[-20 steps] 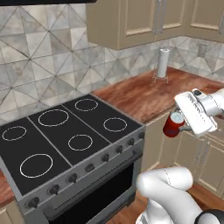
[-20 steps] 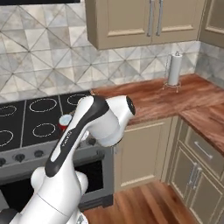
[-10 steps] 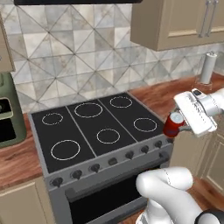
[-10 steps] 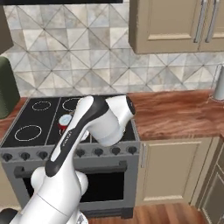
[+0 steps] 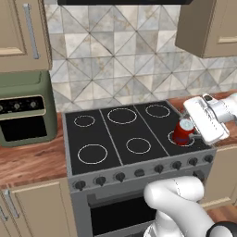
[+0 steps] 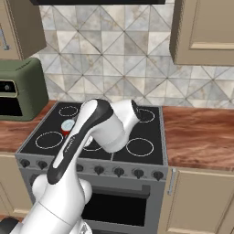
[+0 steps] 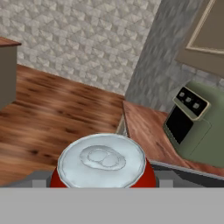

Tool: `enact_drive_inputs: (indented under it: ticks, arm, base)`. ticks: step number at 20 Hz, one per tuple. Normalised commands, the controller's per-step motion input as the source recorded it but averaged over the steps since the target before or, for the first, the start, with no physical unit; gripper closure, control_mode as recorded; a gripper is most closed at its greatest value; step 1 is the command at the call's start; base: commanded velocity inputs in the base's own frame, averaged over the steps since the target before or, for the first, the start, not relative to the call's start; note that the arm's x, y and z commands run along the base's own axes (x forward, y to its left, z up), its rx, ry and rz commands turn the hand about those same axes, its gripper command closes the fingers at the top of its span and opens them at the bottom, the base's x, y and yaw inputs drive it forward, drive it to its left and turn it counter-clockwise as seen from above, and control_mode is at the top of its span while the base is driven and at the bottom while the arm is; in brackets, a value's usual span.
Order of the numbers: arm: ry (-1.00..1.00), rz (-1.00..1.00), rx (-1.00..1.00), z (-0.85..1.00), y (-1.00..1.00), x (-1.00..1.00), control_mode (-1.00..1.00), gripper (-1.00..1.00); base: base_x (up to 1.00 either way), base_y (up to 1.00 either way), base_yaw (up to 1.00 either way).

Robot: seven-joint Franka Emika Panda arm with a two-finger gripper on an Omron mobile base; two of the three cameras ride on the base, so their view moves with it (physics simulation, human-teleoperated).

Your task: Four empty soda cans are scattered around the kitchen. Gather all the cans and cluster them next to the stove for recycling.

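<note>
One red soda can [image 5: 183, 132] sits in the gripper [image 5: 190, 134], the jaws clamped on its sides, silver top facing up. In the left base view it hangs at about 3 o'clock of the frame, lined up with the right-hand front burner of the stove [image 5: 115, 143], close to the cooktop's right edge; it is held in the air in front of the stove. In the right base view the can [image 6: 68, 127] peeks out at 9 o'clock of the white forearm, lined up with the left half of the cooktop [image 6: 151, 153].

Six white rings mark the black glass, and none carries anything. A brown wooden counter [image 6: 201, 141] runs off the stove's right edge with plenty of bare surface. On the stove's left edge a narrower strip of counter [image 5: 32, 162] holds a green toaster oven [image 5: 25, 113] at 9 o'clock, set back against the tiled wall [image 5: 115, 60]. Upper cabinets [image 6: 205, 32] hang at 1 o'clock, well above the counter. Knobs line the oven's front edge [image 5: 139, 173].

From the hand view, the can's silver lid [image 7: 101, 159] is at 6 o'clock, with the toaster oven [image 7: 197, 122] at 3 o'clock.
</note>
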Motion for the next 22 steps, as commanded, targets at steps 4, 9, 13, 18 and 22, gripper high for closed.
enact_drive_inputs:
  ticks: [4,9,13,18,22]
  arm:
    - [0.0,0.0,0.0,0.0,0.0,0.0,1.0,1.0]
    - [0.0,0.0,0.0,0.0,0.0,0.0,1.0,1.0]
    - [0.0,0.0,0.0,0.0,0.0,0.0,1.0,1.0]
    - [0.0,0.0,0.0,0.0,0.0,0.0,1.0,1.0]
    - [0.0,0.0,0.0,0.0,0.0,0.0,1.0,1.0]
  base:
    - [0.36,-0.1,0.32]
    - [0.01,-0.23,0.18]
    - [-0.25,-0.26,0.12]
    - [-0.43,-0.29,0.08]
    - [-0.5,-0.36,0.05]
